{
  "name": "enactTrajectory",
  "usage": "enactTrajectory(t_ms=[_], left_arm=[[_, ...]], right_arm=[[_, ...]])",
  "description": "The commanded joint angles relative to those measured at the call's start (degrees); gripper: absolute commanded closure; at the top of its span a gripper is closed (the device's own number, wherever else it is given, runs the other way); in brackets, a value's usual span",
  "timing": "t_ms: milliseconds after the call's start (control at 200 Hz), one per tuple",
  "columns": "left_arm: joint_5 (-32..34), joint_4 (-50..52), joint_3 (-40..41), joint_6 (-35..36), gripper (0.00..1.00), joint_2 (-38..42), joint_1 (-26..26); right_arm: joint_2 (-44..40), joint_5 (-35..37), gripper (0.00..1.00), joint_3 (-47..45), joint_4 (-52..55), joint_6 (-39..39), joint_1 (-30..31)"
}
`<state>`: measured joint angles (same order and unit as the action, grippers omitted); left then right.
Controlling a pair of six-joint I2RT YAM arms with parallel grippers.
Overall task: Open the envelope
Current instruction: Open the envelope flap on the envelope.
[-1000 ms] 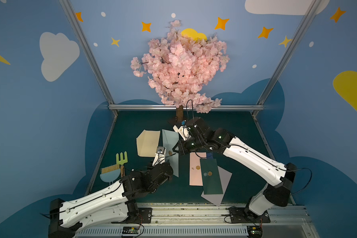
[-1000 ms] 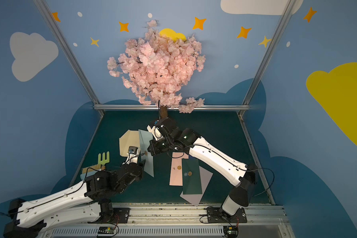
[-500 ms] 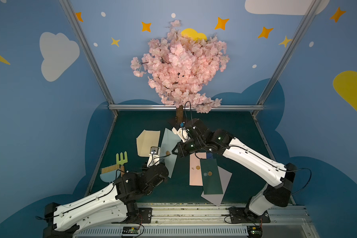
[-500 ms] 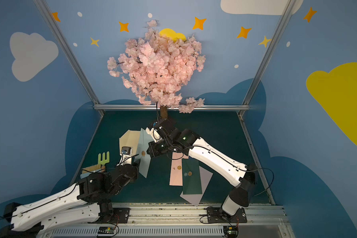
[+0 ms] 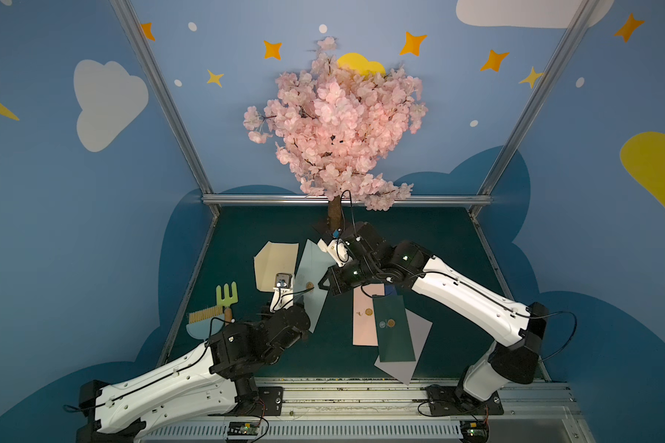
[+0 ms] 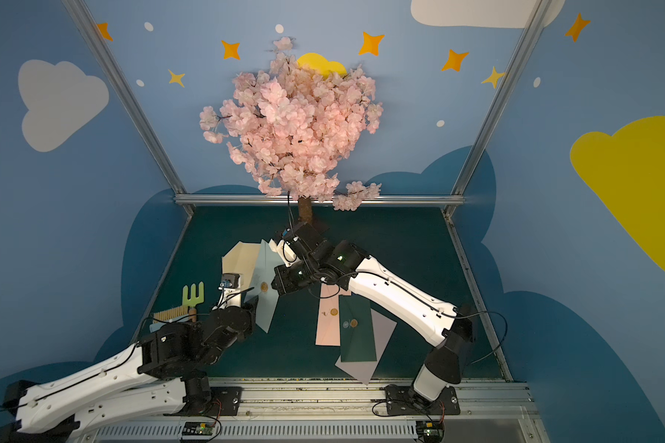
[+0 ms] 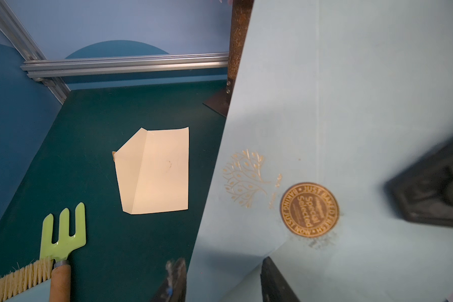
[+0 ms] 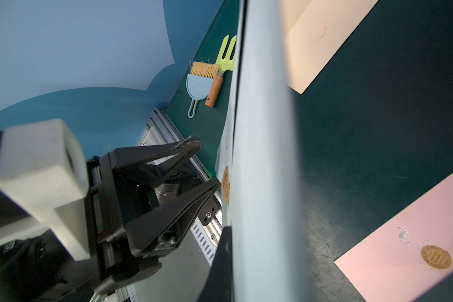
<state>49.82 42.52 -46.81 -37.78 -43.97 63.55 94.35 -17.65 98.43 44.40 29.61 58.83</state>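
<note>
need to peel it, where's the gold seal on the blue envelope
In a top view the seal sits on the blue envelope, left of centre, between the cream paper and the right pincer.

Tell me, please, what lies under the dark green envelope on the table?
The dark green envelope lies over one edge of a pink envelope and much of a lavender sheet. The covered parts of both, and anything else beneath it, cannot be seen.
</note>
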Motion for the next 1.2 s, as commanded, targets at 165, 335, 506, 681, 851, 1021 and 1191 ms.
enactTrajectory(t_ms=[165, 335, 506, 681, 851, 1021, 1191], left_arm=[[3.1, 2.3, -0.5, -1.1, 0.52, 1.4, 0.0], [3.8, 3.3, -0.6, -1.4, 0.51, 2.3, -0.1], [4.5, 4.4, -0.3, -1.9, 0.51, 3.8, -0.1], [5.1, 5.5, -0.1, -2.5, 0.5, 4.7, -0.1], [5.4, 5.9, 0.3, -2.9, 0.49, 5.4, -0.2], [5.7, 7.1, 0.4, -3.7, 0.48, 5.9, -0.2], [6.5, 9.3, 0.8, -5.0, 0.47, 7.6, -0.5]], right_arm=[[0.8, -1.4, 1.0, 1.1, 2.7, -0.5, 0.8], [0.8, -1.6, 1.0, 1.1, 3.0, -0.7, 0.8], [0.9, -2.3, 1.0, 1.1, 3.3, -0.9, 1.0], [0.9, -3.1, 1.0, 1.0, 3.5, -1.0, 1.2], [1.1, -3.6, 1.0, 1.0, 3.5, -1.1, 1.3], [1.0, -4.2, 1.0, 0.8, 3.5, -1.0, 1.3], [-0.2, -6.8, 1.0, 0.1, 2.4, -0.9, 1.4]])
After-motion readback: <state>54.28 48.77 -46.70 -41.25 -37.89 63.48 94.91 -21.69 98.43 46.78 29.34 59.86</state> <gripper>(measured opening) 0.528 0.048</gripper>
